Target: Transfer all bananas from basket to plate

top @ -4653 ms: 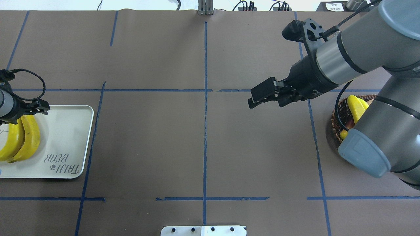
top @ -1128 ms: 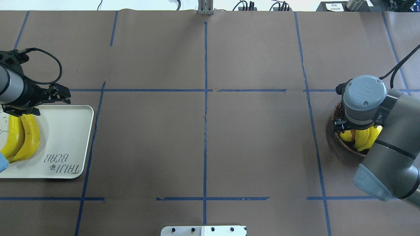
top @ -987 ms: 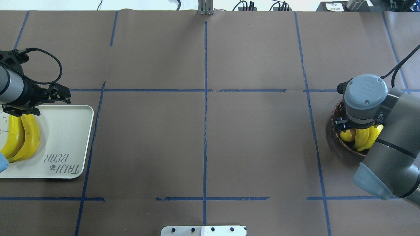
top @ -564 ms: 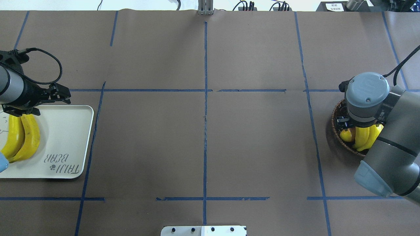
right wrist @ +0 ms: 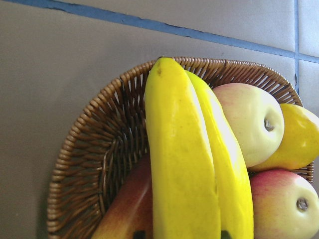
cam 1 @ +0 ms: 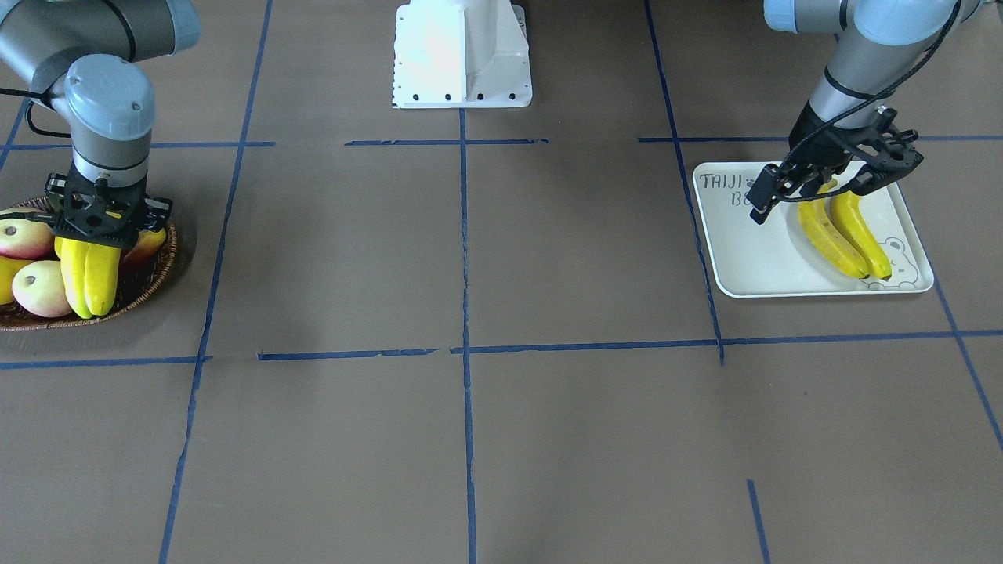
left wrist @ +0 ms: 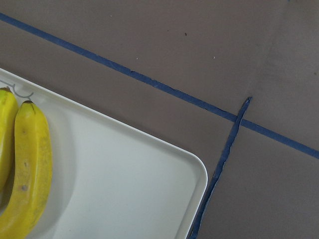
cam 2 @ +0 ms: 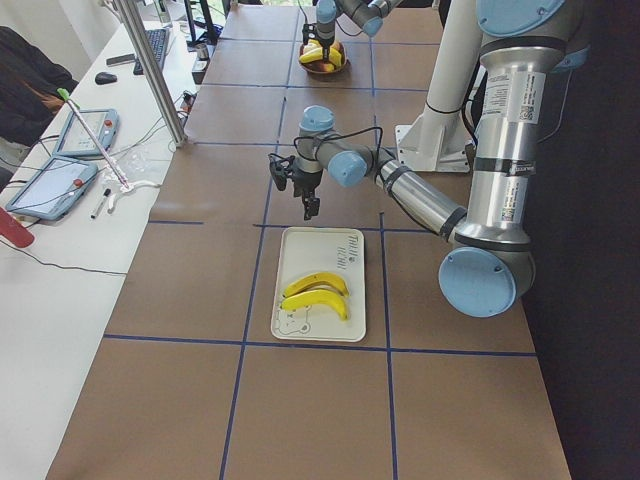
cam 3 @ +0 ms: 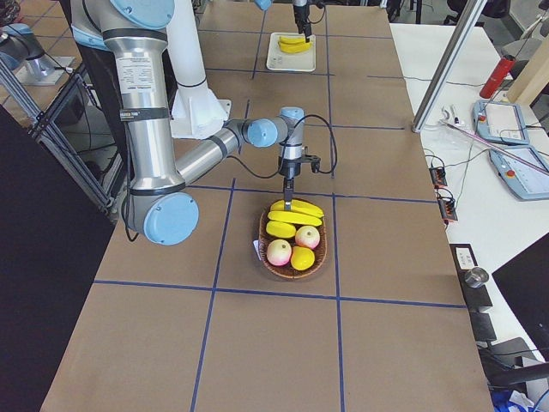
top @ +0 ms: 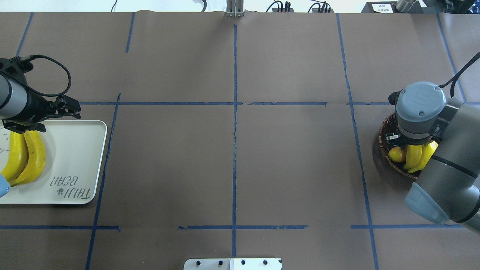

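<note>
- Records a relocation since the earliest overhead frame: right claw [cam 1: 100, 229] gone from above mid-tabletop [cam 1: 470, 258] to directly over the basket [cam 1: 153, 286], wrist pointing down at a slant. Over the last second, notes only a slight creep of that wrist.
- Records a smaller shift on the other side: left claw [cam 1: 823, 188] drawn off the fruit and a little toward the tabletop's centre, above the plate [cam 1: 752, 258].
- Reads the right claw as closing, linkages spread to either side of one of the two bananas [cam 1: 90, 274] in the basket and low against it. Cannot see the fingertips behind the fruit, so confirms no grip.
- Finds the left claw released and empty, raised above the plate beside the ends of the two bananas [cam 1: 842, 231] lying side by side there.
- Judges from this: one delivery finished, next pick in hand, task about half done.
- Counts four bananas: two on the plate, two in the basket at the tabletop's opposite end.
- Counts at least four other fruits [cam 1: 43, 288] in the basket, rounded, red-cream and yellow, none belonging to the job.
- Counts one basket, one plate, two claws.
- Flags a risk, as judgement only: basket bananas touching along their length and crowded by neighbours, so a closing claw likely to catch both at once or to nudge the fruit alongside.
</note>
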{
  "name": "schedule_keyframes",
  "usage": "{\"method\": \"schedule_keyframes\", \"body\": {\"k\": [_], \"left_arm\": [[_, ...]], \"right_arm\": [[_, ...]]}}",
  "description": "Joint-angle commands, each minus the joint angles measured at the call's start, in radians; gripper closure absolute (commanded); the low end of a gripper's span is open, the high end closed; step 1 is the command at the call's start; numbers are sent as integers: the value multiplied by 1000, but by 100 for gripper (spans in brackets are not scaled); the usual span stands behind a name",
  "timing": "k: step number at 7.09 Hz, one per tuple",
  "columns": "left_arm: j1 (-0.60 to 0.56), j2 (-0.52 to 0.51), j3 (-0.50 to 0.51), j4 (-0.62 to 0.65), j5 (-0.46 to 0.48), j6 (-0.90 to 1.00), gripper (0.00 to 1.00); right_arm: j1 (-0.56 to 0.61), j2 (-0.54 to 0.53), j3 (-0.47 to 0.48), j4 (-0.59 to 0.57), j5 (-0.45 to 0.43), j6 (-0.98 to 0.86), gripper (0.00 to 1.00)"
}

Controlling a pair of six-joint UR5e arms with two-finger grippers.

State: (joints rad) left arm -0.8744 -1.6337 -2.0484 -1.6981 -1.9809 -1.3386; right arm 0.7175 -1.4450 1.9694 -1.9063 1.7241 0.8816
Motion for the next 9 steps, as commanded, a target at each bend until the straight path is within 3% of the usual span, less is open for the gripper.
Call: {"method": "schedule_keyframes", "body": {"k": [1,2,3,4,6,7,9], "left_arm": [[0,-2,1,0,1,1,0],[0,0,1,0,1,-1,0],[0,0,-1,0,1,-1,0],[0,0,1,0,1,1,0],[0,-2,-1,0,1,-1,0],[0,0,-3,0,1,-1,0],[0,0,-3,0,-1,-1,0]], "right_arm": [[4,0,-1,0,3,-1,47],[4,0,-1,0,3,-1,50],[5,0,0,0,6,-1,75],[22,2,6,0,9,-3,91],[69,11,72,-60,17,-9,97],[115,46,125,-121,73,-13,98],[172,199,144,-158,259,-9,100]]}}
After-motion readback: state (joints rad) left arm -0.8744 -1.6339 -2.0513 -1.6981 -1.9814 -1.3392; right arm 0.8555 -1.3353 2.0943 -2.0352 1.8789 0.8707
